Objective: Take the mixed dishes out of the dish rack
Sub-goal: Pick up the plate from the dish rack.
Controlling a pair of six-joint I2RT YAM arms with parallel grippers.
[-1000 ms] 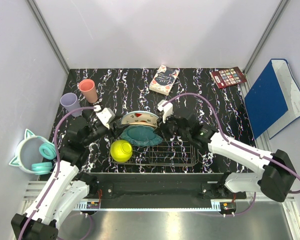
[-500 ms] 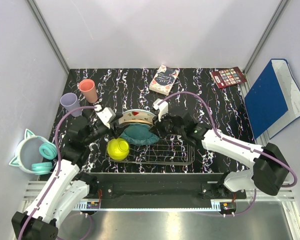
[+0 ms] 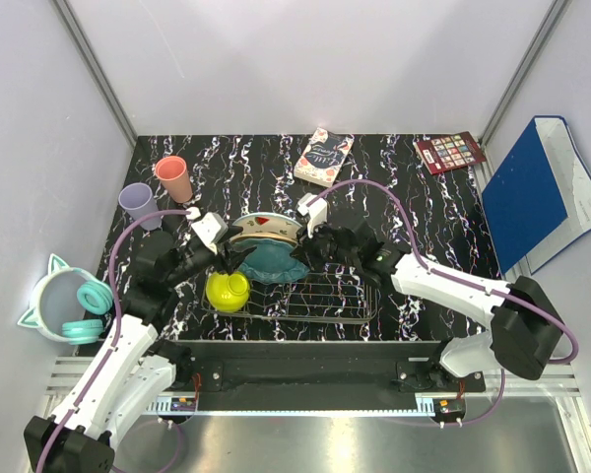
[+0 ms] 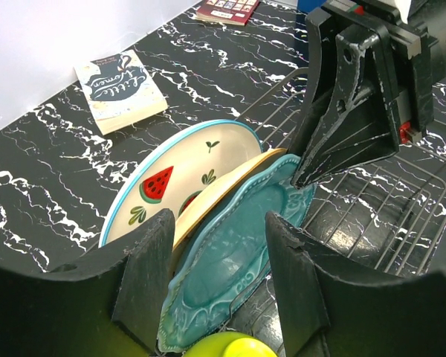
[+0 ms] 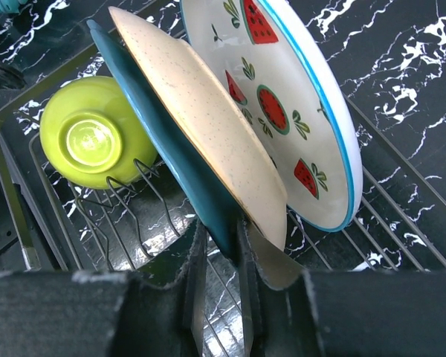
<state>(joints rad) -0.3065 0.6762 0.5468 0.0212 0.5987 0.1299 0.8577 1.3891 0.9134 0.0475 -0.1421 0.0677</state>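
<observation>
Top view: the rack (image 3: 320, 301) sits near-middle on the table, with plates standing on edge at its far-left end. The watermelon plate (image 3: 268, 228) is farthest back and the teal plate (image 3: 271, 264) leans in front of it. A yellow-green bowl (image 3: 227, 291) lies in the rack's left end. The pink cup (image 3: 172, 179) and lilac cup (image 3: 138, 203) stand upright on the table at far left, out of the rack. The left gripper (image 3: 234, 254) and right gripper (image 3: 297, 254) close in on the teal plate from either side.

Left wrist: its fingers (image 4: 145, 275) are spread wide with the teal plate between them. Can't tell if they actually touch it. The peach plate (image 4: 230, 182) is sandwiched between the teal and watermelon ones. The right gripper's tip sits on the teal plate's right rim.

Right wrist: the fingers (image 5: 197, 260) are nearly together, pinching the teal plate's rim. The peach plate leans against the outside of one finger. The bowl lies on the wires at left, base facing the camera.
</observation>
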